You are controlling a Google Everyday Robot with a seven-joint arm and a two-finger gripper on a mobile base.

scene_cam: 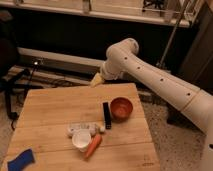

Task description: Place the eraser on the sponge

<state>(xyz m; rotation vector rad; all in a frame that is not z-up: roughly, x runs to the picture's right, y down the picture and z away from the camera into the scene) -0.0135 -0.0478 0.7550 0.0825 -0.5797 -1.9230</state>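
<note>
At the far edge of the table hangs the hand.

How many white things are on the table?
3: a white cup beside the carrot, a white strip-shaped object just behind the cup, and a small white ball just right of the strip. None seems hidden. The gripper hovers near the far edge of the table.

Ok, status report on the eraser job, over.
Gripper open, empty, by far edge of table. Eraser flat beside red bowl. Sponge front-left corner; cup, carrot roughly between.

Black eraser lying flat (untouched), well apart from blue sponge.
</note>
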